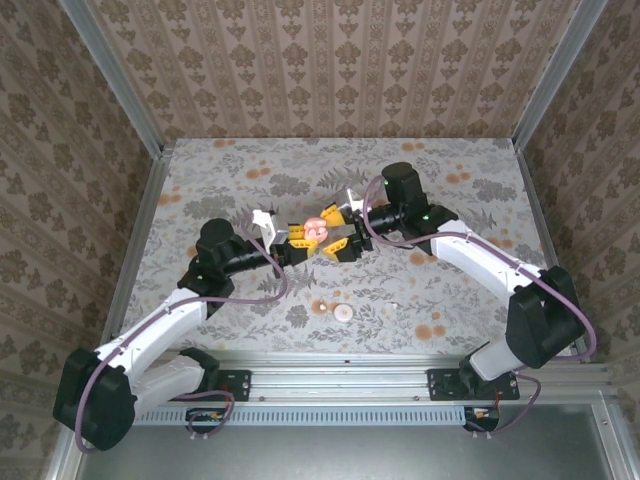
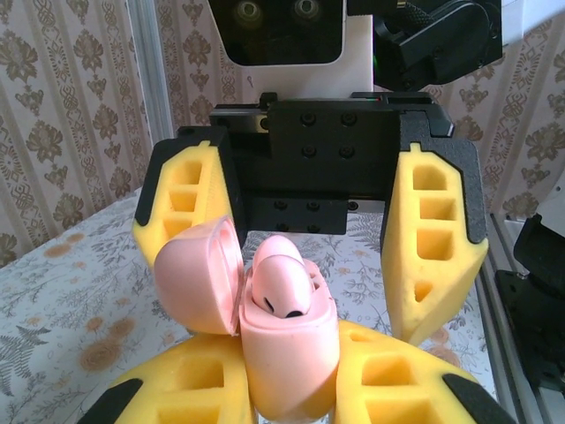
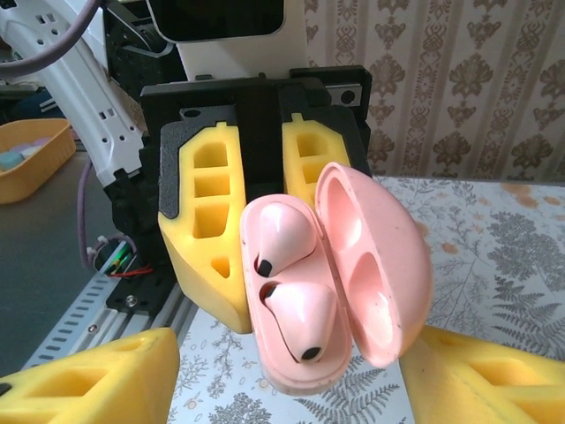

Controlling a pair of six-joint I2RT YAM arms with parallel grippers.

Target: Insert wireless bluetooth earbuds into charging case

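The left gripper (image 1: 308, 242) is clamped on the lower body of the charging case (image 3: 296, 375), holding it up off the flowered table (image 1: 470, 300) near the middle. The case is held with its long axis running roughly level between the two arms and its open mouth mostly up. Its lid (image 3: 380, 265) is swung back on the hinge - to the right in the right wrist view, to the left in the left wrist view.

Both wireless bluetooth earbuds (image 3: 287, 234) sit in their wells, one behind the other, rounded backs outward and dark tips low.

The right gripper (image 1: 335, 230) faces the case head-on, its yellow fingers (image 2: 437, 238) spread wide to either side of it, not touching.

A small pale round piece (image 1: 343, 311) lies on the cloth nearer the arm bases, just beside an orange printed spot (image 1: 322, 306). A yellow bin (image 3: 31, 146) sits off the table's edge.
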